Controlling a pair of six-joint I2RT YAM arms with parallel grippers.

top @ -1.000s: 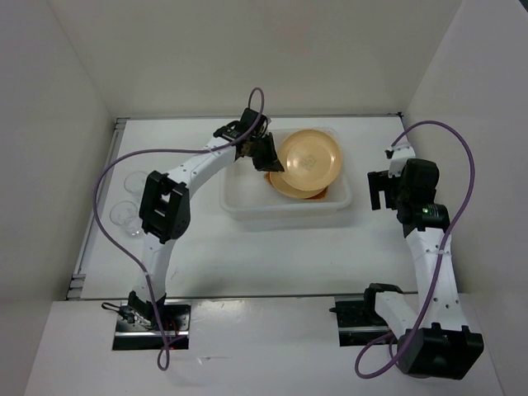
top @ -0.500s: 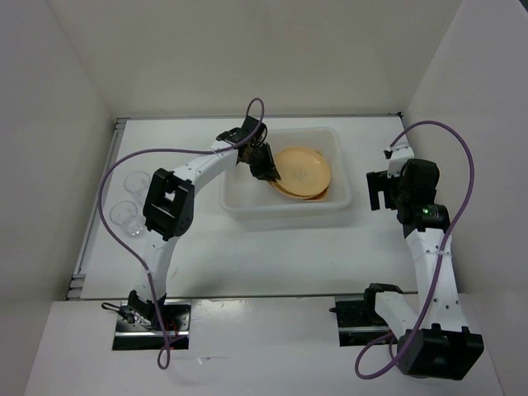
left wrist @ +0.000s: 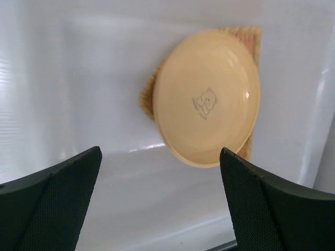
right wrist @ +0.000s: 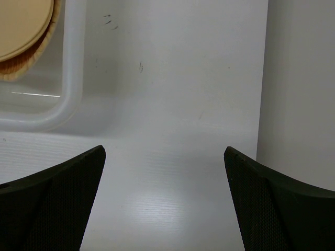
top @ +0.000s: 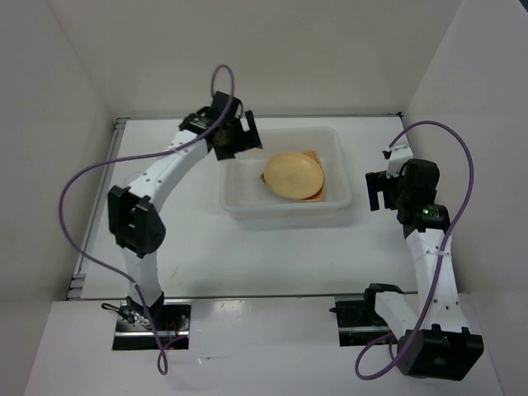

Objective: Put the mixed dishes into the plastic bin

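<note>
The plastic bin [top: 239, 198] stands at mid-table. Inside it a round yellow-orange plate [top: 293, 174] lies flat on the tan woven plate [top: 314, 157], which shows only at its edges. My left gripper [top: 243, 137] hovers over the bin's far left corner, open and empty. In the left wrist view the yellow plate [left wrist: 207, 99] and the woven plate's rim [left wrist: 147, 99] lie ahead of the left gripper [left wrist: 159, 209] on the bin floor [left wrist: 78, 78]. My right gripper [top: 379, 191] hangs open to the right of the bin, holding nothing. The right wrist view shows the bin's corner [right wrist: 70, 78] beyond the right gripper [right wrist: 165, 204].
White walls close in the table on the left, back and right; the right wall [right wrist: 298, 78] stands near my right gripper. Purple cables loop off both arms. The arm bases sit at the near edge.
My left gripper has opened and let go of the yellow plate, which has dropped from a tilt to lie flat in the bin. The left gripper drew back to the left. The right arm stayed still.
</note>
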